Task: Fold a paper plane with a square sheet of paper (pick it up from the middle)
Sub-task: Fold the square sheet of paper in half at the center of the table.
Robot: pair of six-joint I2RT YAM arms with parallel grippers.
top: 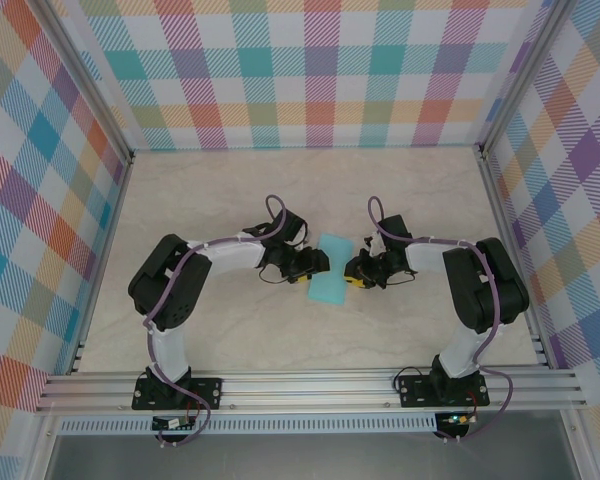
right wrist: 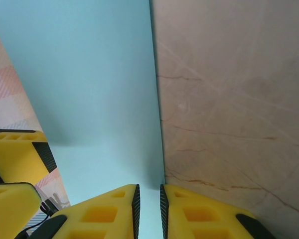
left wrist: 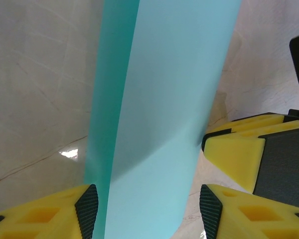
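The sheet of paper (top: 332, 272) sits at the centre of the table (top: 230, 190), between both grippers. It is light, thin and limp, and it probably creases under slight load. The right gripper (right wrist: 149, 191) is over the sheet near one edge, jaws nearly closed. The left gripper (left wrist: 148, 199) straddles the bowed sheet, jaws wide. Take hold lightly, near the middle.

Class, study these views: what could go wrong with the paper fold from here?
1. The right end effector would pinch only the edge of the thin light-teal square sheet of paper; it may slip or tear.
2. The left end effector straddles the bowed sheet; closing could crumple it.
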